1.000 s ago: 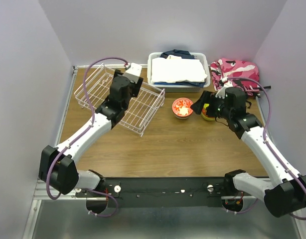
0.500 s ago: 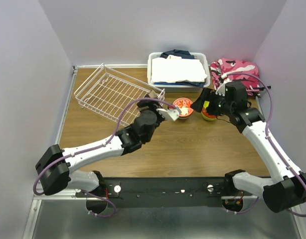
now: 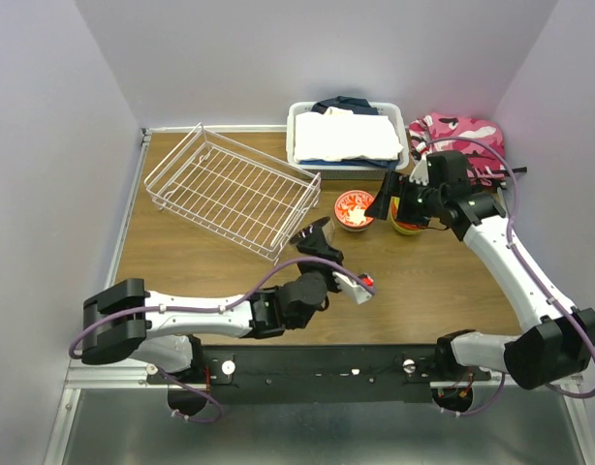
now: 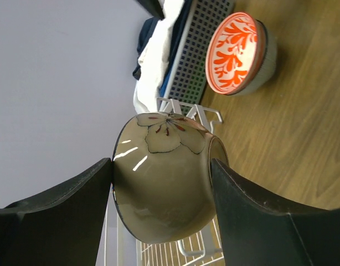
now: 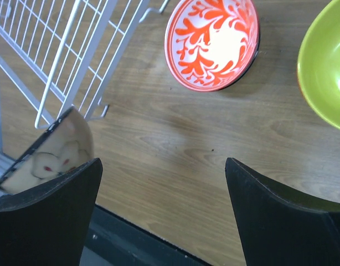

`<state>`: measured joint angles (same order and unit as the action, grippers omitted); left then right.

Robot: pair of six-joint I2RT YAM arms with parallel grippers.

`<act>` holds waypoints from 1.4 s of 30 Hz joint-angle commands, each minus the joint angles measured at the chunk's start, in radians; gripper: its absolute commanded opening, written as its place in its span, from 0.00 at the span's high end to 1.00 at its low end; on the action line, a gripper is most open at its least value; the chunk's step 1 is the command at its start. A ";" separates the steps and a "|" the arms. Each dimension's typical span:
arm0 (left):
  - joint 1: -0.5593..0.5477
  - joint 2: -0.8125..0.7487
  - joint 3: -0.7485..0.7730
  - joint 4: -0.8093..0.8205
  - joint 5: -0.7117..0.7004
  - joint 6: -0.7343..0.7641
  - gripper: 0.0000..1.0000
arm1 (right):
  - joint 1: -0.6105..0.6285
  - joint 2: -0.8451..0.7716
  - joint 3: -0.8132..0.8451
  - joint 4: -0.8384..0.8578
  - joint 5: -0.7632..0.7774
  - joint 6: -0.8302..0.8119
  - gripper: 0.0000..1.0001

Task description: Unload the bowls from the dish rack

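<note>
My left gripper (image 3: 315,242) is shut on a taupe bowl (image 4: 164,188), held on its side above the table just in front of the dish rack's near right corner. The white wire dish rack (image 3: 230,189) sits at the back left; no bowl shows inside it. A white bowl with a red-patterned inside (image 3: 355,209) stands on the table to the rack's right. A lime-yellow bowl (image 3: 406,221) stands beside it. My right gripper (image 3: 394,201) is open and empty, hovering over these two bowls. The right wrist view shows the red-patterned bowl (image 5: 214,39), the lime-yellow bowl (image 5: 325,66) and the held taupe bowl (image 5: 53,149).
A perforated white bin of folded cloth (image 3: 346,136) stands at the back centre. A pink camouflage cloth (image 3: 457,136) lies at the back right. Purple walls close in on three sides.
My left arm has swung from over the rack toward the near middle of the table, carrying the taupe bowl. My right gripper has barely moved, staying open.
</note>
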<state>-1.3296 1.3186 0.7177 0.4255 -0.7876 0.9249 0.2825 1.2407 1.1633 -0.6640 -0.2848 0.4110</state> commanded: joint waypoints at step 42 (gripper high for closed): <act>-0.161 0.421 -0.054 0.433 -0.180 0.143 0.70 | 0.241 0.542 0.369 -0.457 -0.079 -0.118 0.13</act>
<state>-1.4879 1.7302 0.6609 0.7341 -0.9073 1.0321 0.5014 1.7435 1.4982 -1.0592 -0.4023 0.3187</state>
